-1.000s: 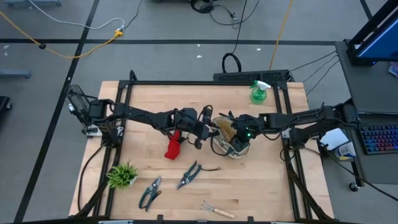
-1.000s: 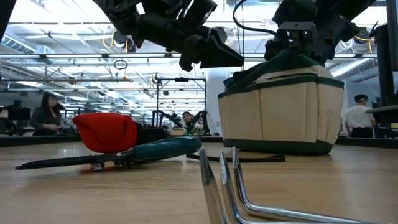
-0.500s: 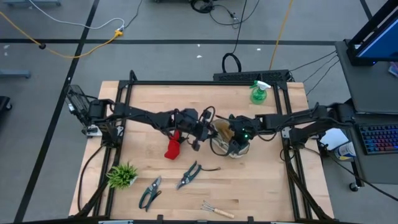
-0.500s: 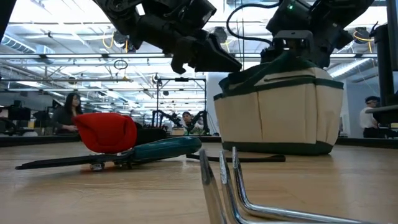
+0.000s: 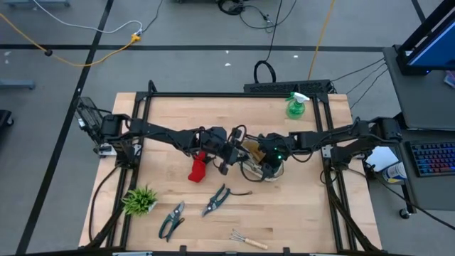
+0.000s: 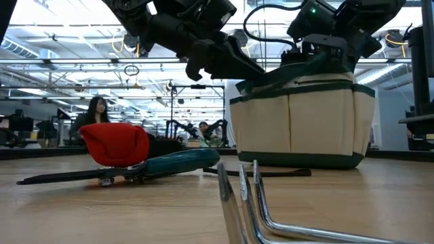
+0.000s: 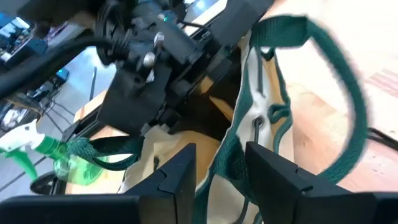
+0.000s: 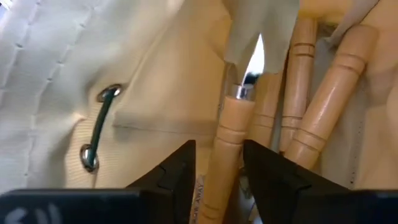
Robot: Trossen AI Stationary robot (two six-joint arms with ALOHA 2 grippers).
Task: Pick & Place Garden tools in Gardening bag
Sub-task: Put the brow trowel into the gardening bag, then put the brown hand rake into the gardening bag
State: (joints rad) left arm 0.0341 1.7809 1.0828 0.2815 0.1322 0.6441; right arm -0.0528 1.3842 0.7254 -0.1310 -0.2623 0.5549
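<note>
While the left gripper [image 7: 214, 180], fingers around the gardening bag [image 6: 298, 115] rim mid-bench, spreads its mouth, the right gripper [image 8: 214, 171], fingers parted, straddles a wooden-handled tool [image 8: 227, 149] inside

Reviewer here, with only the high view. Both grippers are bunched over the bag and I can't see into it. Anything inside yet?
Observer: Yes. The right wrist view shows several wooden handles standing inside the gardening bag.
Operator: Is the bag tipped?
Observer: No. In the low view it sits upright, base flat on the table.
Operator: Where exactly is the left gripper?
Observer: The left gripper is at the bag's green-trimmed rim, beside a loop handle.
</note>
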